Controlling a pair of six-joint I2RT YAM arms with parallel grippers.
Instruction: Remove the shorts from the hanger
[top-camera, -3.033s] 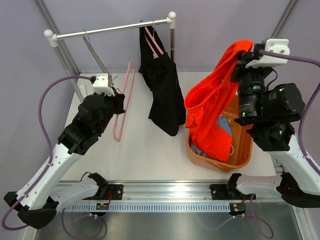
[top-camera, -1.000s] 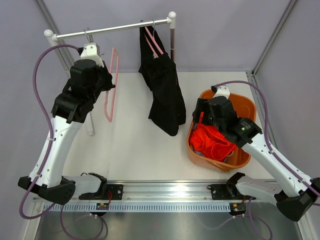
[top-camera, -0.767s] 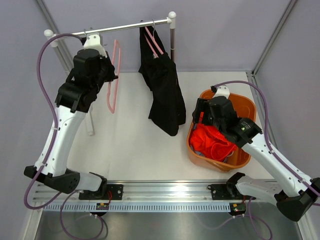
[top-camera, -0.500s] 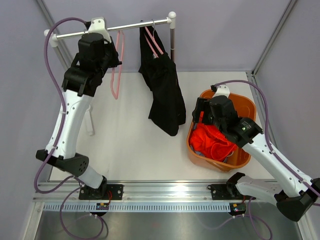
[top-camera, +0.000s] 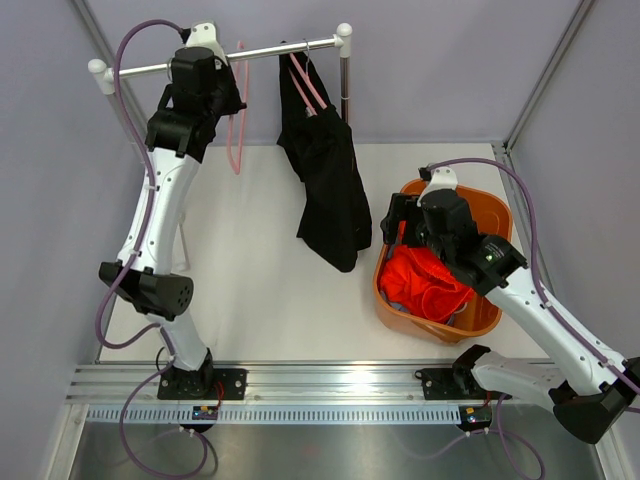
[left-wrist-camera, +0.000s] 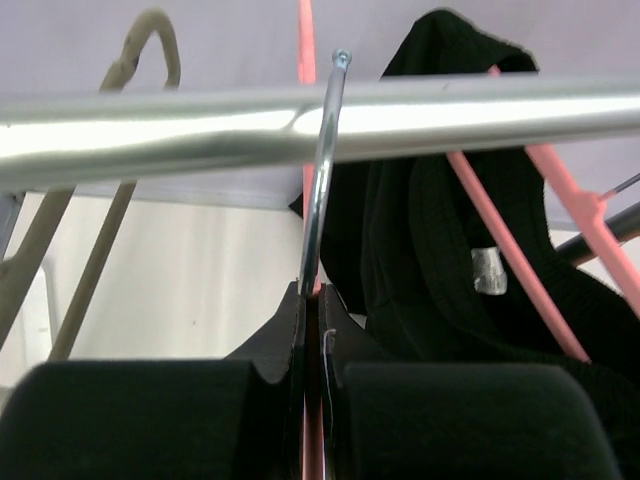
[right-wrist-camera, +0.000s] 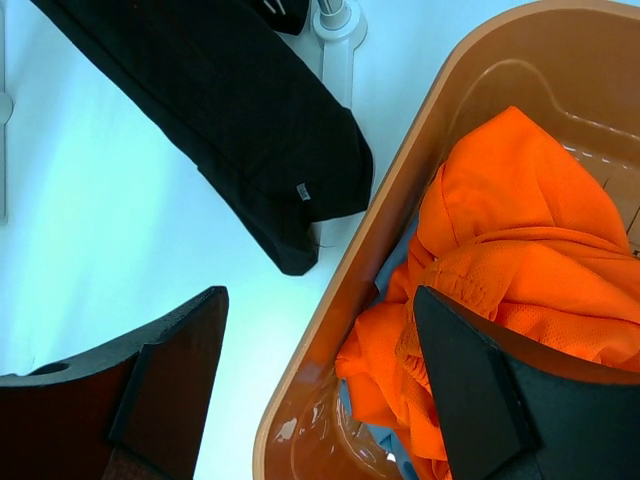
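Top external view was checked first, and three pairs of shorts were counted. The black shorts (top-camera: 325, 170) were found draped on a pink hanger (top-camera: 303, 78) hung on the rail (top-camera: 270, 52). The orange shorts (top-camera: 425, 285) were found heaped in the basket (top-camera: 497, 300), with a strip of the light blue shorts (top-camera: 391, 298) exposed beneath them. Three hangers were noted: the loaded one, an empty pink hanger (top-camera: 238, 115) and, in the left wrist view, a pale hanger (left-wrist-camera: 140, 60) behind the rail. One rail and one basket were recorded.

A white table (top-camera: 270, 290) was noted as the work surface, enclosed by plain pale lilac walls (top-camera: 430, 70).

The black shorts were seen hanging lengthwise, the long axis running from the rail down toward the table, the lower end pointing toward the near edge and lying just beside the basket's rim.

The left gripper (left-wrist-camera: 312, 310) was found raised to the rail and closed tight on the empty pink hanger's wire neck; whether the hook rested on the rail could not be told. The right gripper (right-wrist-camera: 320, 370) was found spread wide above the basket's left rim, with nothing held between its fingers.
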